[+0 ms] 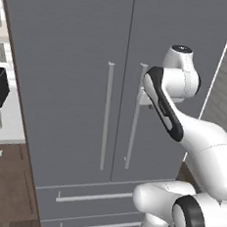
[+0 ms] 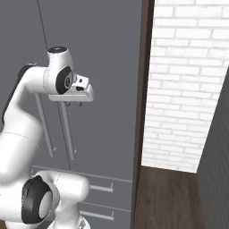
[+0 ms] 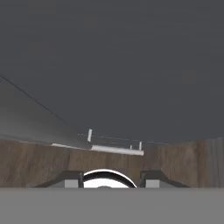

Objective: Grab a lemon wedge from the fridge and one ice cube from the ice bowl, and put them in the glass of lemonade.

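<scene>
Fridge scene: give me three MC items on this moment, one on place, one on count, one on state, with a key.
1. Where is the gripper?
A. Close to the right door's bar handle
B. Down at the lower drawers
C. Over the counter

2. How many long vertical handles does the fridge have?
A. One
B. Two
C. Four

3. What state are the fridge doors in?
A. Both shut
B. Left door wide open
C. Both open

Key:
1 A, the hand sits at the upper part of the right handle in both base views.
2 B, the left handle and the right handle flank the door seam.
3 A, the door faces lie flush with only a thin seam between them.
</scene>
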{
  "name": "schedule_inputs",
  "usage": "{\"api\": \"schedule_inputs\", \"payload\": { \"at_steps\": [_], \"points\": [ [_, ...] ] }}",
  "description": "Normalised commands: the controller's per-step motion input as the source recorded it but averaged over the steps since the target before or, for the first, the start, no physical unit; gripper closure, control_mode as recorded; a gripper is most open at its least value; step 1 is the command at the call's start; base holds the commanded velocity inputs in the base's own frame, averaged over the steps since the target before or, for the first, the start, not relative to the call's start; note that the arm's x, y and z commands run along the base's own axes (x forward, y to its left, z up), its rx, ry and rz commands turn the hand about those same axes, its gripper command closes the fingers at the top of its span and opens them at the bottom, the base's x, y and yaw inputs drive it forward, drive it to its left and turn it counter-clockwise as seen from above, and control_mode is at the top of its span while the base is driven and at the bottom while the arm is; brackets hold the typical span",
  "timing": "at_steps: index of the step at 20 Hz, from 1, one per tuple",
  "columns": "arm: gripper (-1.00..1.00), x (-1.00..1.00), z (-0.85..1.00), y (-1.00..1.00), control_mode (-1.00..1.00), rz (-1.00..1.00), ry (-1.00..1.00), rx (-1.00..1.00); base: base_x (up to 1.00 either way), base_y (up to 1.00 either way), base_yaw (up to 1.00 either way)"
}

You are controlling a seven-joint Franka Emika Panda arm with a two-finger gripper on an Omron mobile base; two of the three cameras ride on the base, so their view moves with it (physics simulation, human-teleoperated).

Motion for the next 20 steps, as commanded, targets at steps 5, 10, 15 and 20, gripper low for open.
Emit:
{"api": "schedule_inputs", "payload": {
  "at_steps": [5, 10, 15, 20],
  "points": [
    [-1.00, -0.60, 0.00, 0.00, -1.00, 0.00, 0.00, 0.02, 0.00, 0.00, 0.00],
    [-1.00, -0.96, -0.04, 0.00, -1.00, 0.00, 0.00, 0.03, 0.00, 0.00, 0.00],
    [-1.00, -0.47, -0.34, 0.05, -1.00, -0.03, 0.01, 0.01, 0.00, 0.00, 0.00],
    [-1.00, -0.01, -0.02, -0.01, 1.00, -0.01, 0.01, 0.01, -0.01, 0.00, 0.00]
  ]
}}
